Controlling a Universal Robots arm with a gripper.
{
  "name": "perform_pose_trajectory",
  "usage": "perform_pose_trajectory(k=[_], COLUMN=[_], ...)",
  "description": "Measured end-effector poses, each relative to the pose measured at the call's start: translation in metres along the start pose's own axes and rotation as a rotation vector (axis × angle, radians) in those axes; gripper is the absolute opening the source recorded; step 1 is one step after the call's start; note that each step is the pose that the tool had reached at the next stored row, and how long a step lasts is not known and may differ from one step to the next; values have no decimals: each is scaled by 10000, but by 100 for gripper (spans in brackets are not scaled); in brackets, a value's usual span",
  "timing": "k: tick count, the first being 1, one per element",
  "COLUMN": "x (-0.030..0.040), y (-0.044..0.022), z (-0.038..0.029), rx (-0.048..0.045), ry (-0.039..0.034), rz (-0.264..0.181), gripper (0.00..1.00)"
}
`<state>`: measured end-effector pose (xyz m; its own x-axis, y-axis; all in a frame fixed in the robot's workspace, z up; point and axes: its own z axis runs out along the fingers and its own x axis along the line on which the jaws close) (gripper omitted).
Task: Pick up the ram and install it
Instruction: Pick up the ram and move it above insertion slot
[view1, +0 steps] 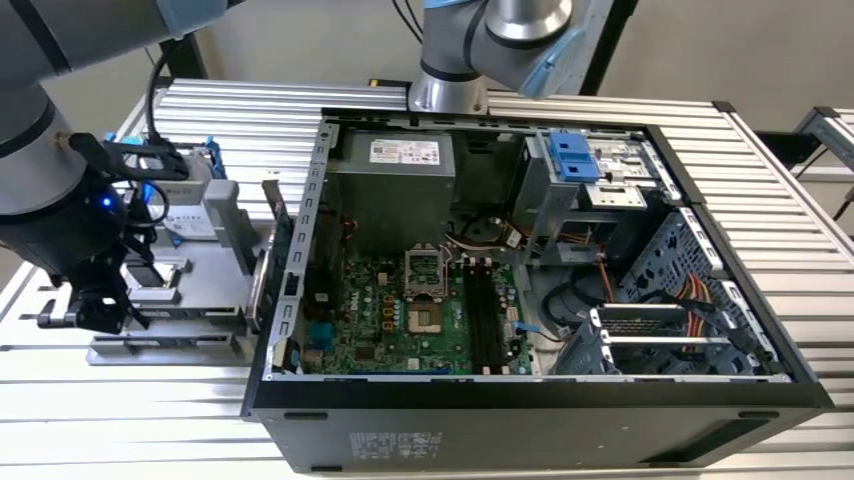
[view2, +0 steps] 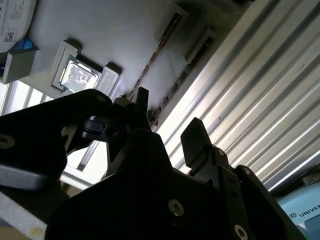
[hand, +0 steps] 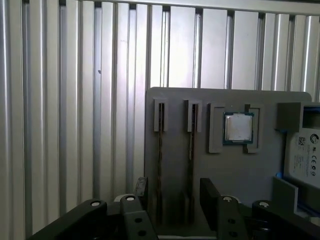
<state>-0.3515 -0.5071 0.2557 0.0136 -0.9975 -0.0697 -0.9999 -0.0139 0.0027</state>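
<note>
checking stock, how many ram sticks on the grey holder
2, on edge in the grey holder: one ram stick in the slot nearest the processor chip, the other ram stick in the next slot.

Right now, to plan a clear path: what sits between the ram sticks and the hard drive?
The square processor chip lies between the ram sticks and the hard drive, as the first wrist view shows.

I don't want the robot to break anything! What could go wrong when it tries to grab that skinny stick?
1. The open gripper hangs over the grey holder with both slots between its fingers, so it might pinch the ram and the stick beside it together.
2. The ram stands on its thin edge; an off-centre squeeze could tilt or jam it in its slot.
</note>
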Motion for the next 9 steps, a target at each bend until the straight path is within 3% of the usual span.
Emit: perform_pose_trajectory(k=[9], x=[27], y=[-5], z=[57], rx=[-4], ry=[0], rz=[-1], gripper=[100])
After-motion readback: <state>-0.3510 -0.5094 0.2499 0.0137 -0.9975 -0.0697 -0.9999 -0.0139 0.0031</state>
